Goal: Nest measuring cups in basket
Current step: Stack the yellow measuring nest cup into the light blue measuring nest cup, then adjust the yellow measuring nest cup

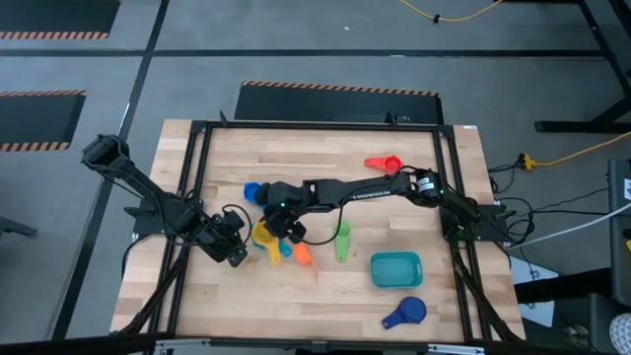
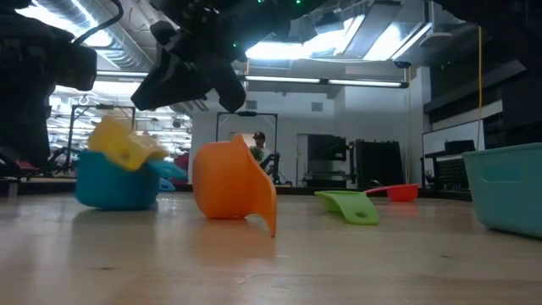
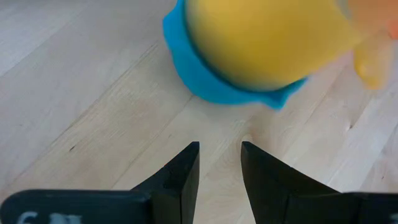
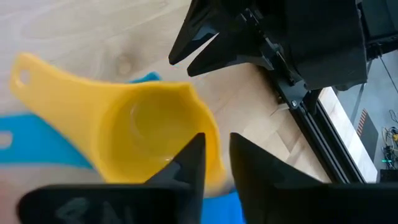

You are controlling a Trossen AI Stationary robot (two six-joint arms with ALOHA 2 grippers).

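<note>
A yellow cup (image 4: 143, 124) sits tilted inside a light blue cup (image 2: 114, 182) on the table's left half. My right gripper (image 4: 216, 155) reaches over from the right, its fingers a little apart at the yellow cup's rim. My left gripper (image 3: 221, 162) stands open just left of the two cups, pointing down at bare wood, with nothing between its fingers. An orange cup (image 2: 229, 182) lies tipped on its rim and handle beside them. The teal basket (image 1: 396, 268) stands near the front right. My right gripper comes slanting down from the table's right. One finger (image 4: 186, 168) shows in front of the yellow cup's hollow and the other outside its rim (image 4: 211, 140). Whether they touch the rim I cannot tell. The cup rests in the light blue cup.
A green cup (image 1: 342, 237) lies in the middle, a red cup (image 1: 385, 163) toward the far right. A dark blue cup (image 1: 404, 314) lies in front of the basket and another blue cup (image 1: 253, 189) behind the right gripper. Bare wood shows at front left.
</note>
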